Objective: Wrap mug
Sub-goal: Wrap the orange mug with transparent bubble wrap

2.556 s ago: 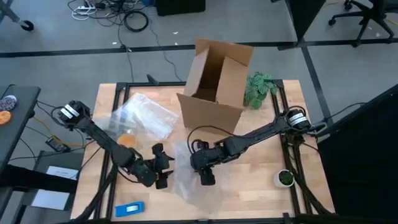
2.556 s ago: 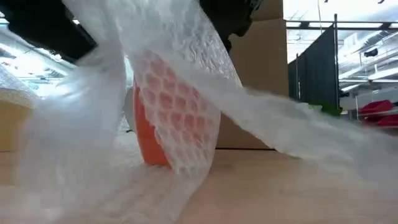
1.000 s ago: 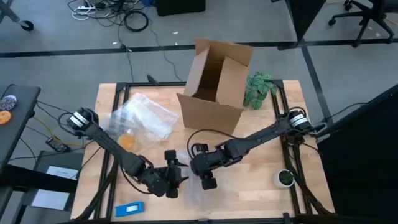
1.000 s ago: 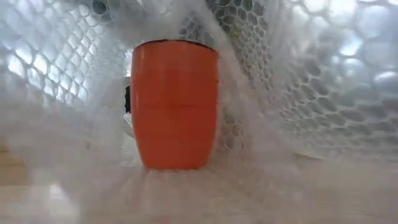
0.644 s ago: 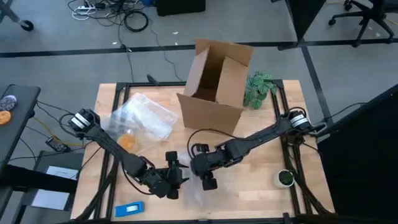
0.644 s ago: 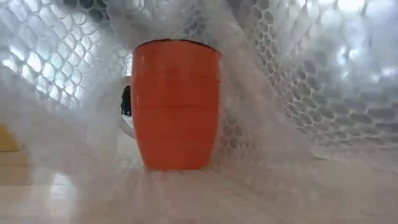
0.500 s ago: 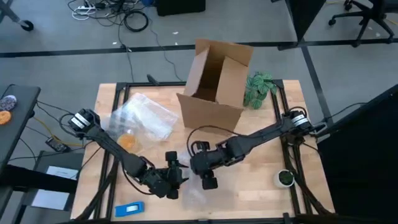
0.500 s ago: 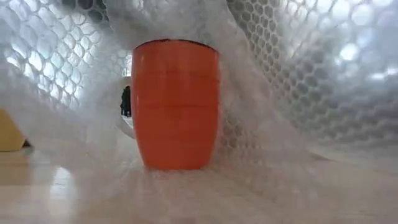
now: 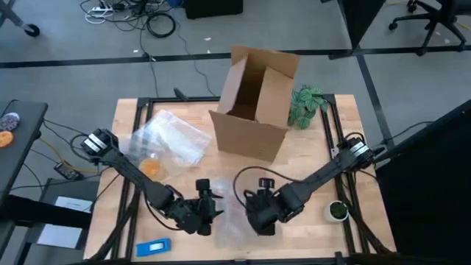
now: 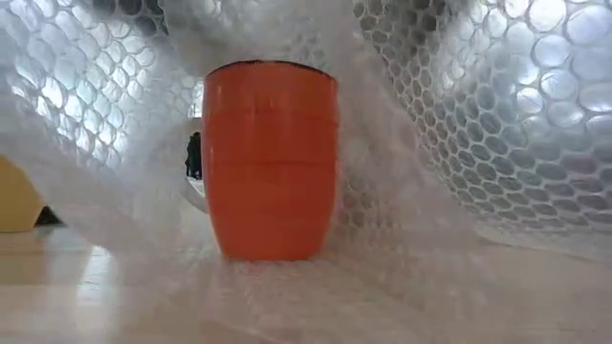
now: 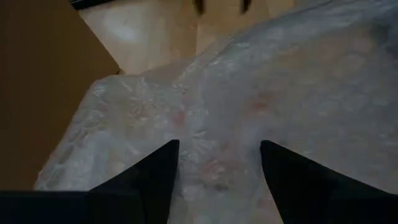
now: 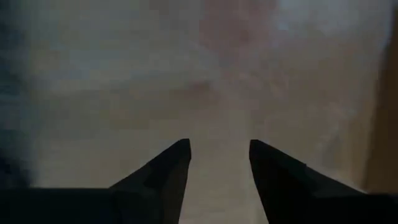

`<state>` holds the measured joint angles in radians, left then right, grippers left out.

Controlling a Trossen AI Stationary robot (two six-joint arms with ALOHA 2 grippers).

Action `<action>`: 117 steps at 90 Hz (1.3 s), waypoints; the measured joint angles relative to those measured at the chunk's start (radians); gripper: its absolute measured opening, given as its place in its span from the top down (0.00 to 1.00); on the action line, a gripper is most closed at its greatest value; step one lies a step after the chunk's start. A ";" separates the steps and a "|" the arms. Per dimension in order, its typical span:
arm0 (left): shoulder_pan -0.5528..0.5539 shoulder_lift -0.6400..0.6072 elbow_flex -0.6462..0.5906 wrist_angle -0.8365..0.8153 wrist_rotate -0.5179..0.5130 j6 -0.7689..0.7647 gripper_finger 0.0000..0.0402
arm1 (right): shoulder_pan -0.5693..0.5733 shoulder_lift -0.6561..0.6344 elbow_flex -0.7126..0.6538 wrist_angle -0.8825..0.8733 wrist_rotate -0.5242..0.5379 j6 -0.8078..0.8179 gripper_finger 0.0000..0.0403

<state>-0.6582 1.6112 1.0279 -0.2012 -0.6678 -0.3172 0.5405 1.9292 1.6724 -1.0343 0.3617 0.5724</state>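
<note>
— How far had the wrap got?
— Barely half, I'd judge. The mug (image 10: pixel 270 161), smooth orange and upright, stood under a loose tent of bubble wrap (image 10: pixel 497 115), between the left gripper (image 9: pixel 204 205) and right gripper (image 9: pixel 263 218), both with fingers apart.
— What remained?
— Tightening and closing the sheet.

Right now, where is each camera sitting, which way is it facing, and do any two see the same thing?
High view: above, looking down; both arms, cardboard box.
Low view: table height; mug under bubble wrap; no arm.
Left wrist view: past open left gripper onto wrap.
Right wrist view: past open right gripper onto wrap.
Shared: all show the wrap.
</note>
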 joint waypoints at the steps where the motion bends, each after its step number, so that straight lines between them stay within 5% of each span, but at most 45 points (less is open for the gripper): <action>1: 0.000 0.000 0.000 0.000 0.000 0.000 0.48 | -0.002 0.000 -0.010 0.005 0.003 0.001 0.63; 27: -0.003 0.000 0.002 0.005 0.018 0.001 0.48 | -0.081 0.001 -0.169 0.306 -0.011 -0.084 0.63; 54: -0.004 0.000 0.004 0.001 0.054 0.000 0.48 | -0.097 -0.002 0.057 0.332 -0.015 -0.282 0.66; 70: -0.004 0.000 0.004 0.002 0.054 0.000 0.48 | -0.097 -0.002 0.078 0.353 -0.039 -0.321 0.68; 117: -0.004 -0.002 0.004 0.057 0.053 0.055 0.48 | -0.182 0.000 -0.144 0.499 -0.246 -0.260 0.68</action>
<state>-0.6621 1.6089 1.0321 -0.1440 -0.6152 -0.2621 0.3585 1.9288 1.5285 -0.5353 0.1159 0.3126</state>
